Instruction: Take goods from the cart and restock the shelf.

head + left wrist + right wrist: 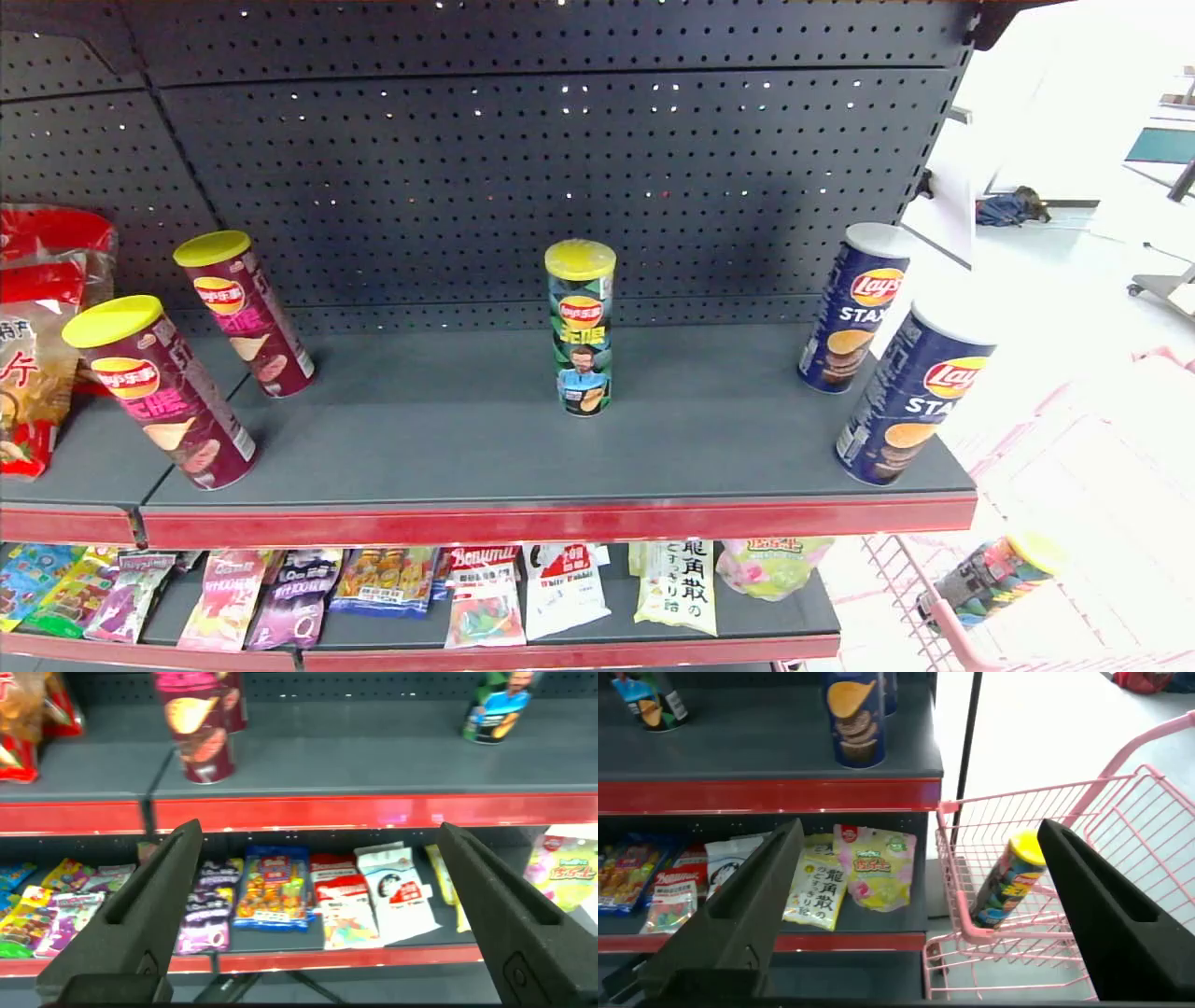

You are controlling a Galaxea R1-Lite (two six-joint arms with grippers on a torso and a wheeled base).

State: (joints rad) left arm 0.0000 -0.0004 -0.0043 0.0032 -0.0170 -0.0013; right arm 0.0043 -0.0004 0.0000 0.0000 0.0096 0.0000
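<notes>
A green chip can with a yellow lid [580, 327] stands alone at the middle of the grey shelf [448, 448]. A matching can [991, 576] [1011, 881] lies tilted inside the pink wire cart [1055, 560] [1083, 849] at the right. My right gripper [915, 915] hangs open before the shelf's right end, short of the cart, nothing between its fingers. My left gripper [318, 915] stands open in front of the lower snack shelf, also holding nothing.
Two maroon cans [159, 392] [245, 313] stand at the shelf's left, two blue cans [854, 306] [910, 397] at its right end. Red snack bags [37, 327] sit far left. Several snack packets [485, 597] line the lower shelf. Free room lies beside the green can.
</notes>
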